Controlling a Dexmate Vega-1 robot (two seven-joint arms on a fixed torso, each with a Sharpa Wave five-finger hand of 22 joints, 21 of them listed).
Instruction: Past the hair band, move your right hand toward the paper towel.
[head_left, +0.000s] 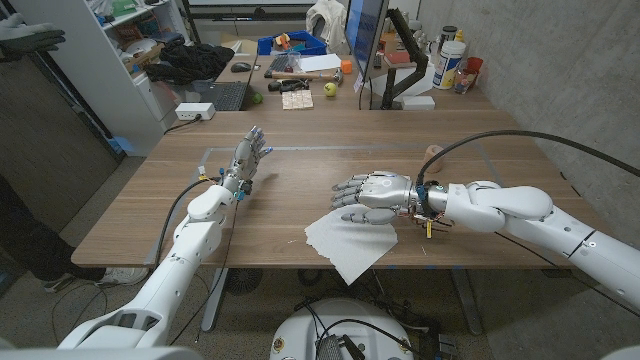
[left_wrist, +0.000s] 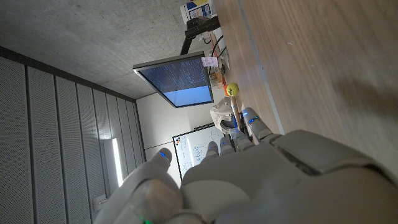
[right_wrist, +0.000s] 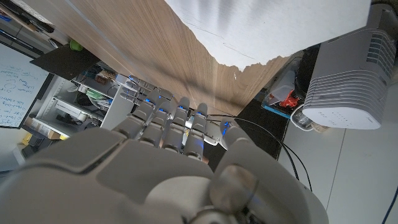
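A long wooden desk (head_left: 300, 160) with a plain brown top runs away from the robot toward a cluttered far end, set against a grey concrete wall (head_left: 590, 90) on the right and white shelving (head_left: 110, 60) on the left. At that far end stand a monitor (head_left: 364, 40), a laptop (head_left: 218, 96), a blue bin (head_left: 296, 42), a green apple (head_left: 330, 89) and some bottles (head_left: 452, 62).

The paper towel (head_left: 345, 240) lies flat near the front edge of the desk, one corner pointing toward the robot. The right hand (head_left: 372, 193) is above its far edge, fingers side by side and stretched out toward the robot's left, holding nothing; the pictures do not settle whether it touches the sheet. From the right wrist view, the towel's torn white edge (right_wrist: 261, 31) lies just beyond the fingertips (right_wrist: 168, 118).

The left hand (head_left: 247, 160) stands well apart on the left side of the desk, fingers apart and pointing away, empty. Nothing lies between the two hands.
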